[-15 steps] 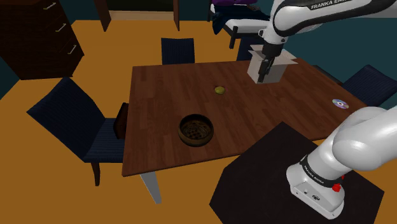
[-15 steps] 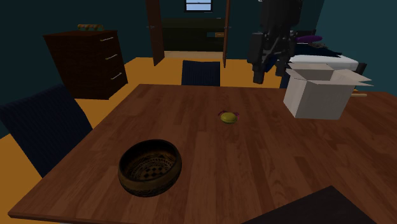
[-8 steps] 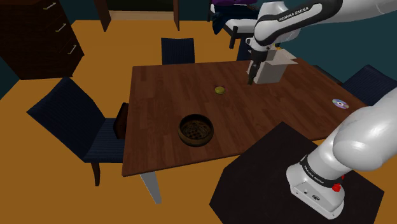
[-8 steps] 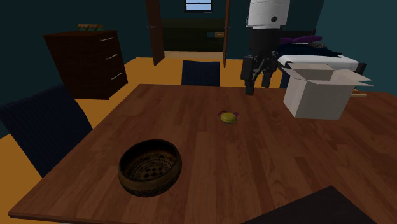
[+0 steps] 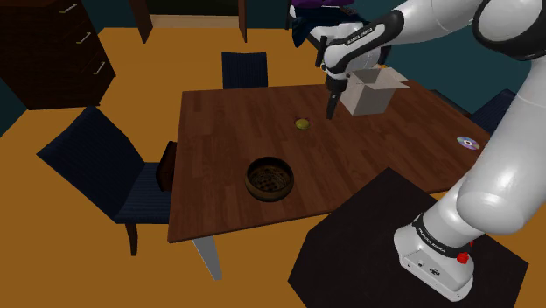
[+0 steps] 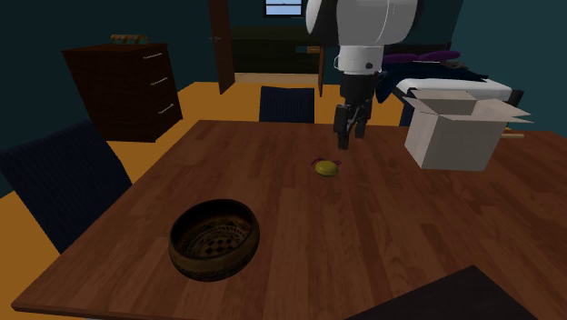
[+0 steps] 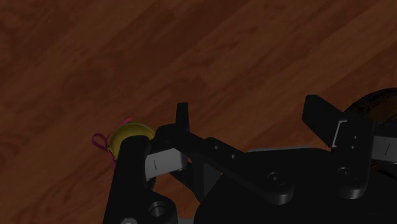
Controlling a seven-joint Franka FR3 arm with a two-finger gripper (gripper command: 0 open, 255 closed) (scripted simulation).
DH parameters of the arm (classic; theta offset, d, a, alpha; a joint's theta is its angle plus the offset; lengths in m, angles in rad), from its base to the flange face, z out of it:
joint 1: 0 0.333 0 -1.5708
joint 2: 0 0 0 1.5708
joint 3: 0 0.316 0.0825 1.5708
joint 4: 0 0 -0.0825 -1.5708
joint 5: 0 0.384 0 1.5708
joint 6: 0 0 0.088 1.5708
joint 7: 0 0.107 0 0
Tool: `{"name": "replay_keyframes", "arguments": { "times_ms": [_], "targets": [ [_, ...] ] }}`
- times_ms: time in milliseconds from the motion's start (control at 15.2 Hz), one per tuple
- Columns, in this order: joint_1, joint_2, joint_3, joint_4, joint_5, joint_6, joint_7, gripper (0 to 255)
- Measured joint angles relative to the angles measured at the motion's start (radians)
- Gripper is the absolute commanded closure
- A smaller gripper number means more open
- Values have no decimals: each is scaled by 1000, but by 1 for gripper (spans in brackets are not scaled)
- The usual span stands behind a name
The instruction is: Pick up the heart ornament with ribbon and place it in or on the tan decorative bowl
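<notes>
One heart ornament (image 6: 325,167), one bowl (image 6: 214,265), one box (image 6: 452,141), one disc (image 5: 467,143)

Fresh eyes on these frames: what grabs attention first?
The white arm arcing over the dark wood table, its open black gripper hanging close to the small yellow-green ornament with its pink ribbon. Next, the dark patterned bowl near the table's front edge in the second exterior view, and the open white box at that view's right.

Table (image 5: 227,140) inventory: one brown patterned bowl (image 5: 269,178), one yellow-green ornament with pink ribbon (image 5: 302,123), one open white box (image 5: 372,94), one disc (image 5: 468,143). Around the table: four dark blue chairs (image 5: 105,166). Beyond it: one dark dresser (image 5: 52,52).
</notes>
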Motion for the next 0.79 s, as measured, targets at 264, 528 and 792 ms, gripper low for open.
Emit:
{"name": "replay_keyframes", "arguments": {
  "times_ms": [264,528,792],
  "targets": [
    [-33,156,19,140,43,11,-94,0],
    [-62,323,51,309,73,6,-160,0],
    [-91,489,81,502,86,-21,-213,0]
  ]
}}
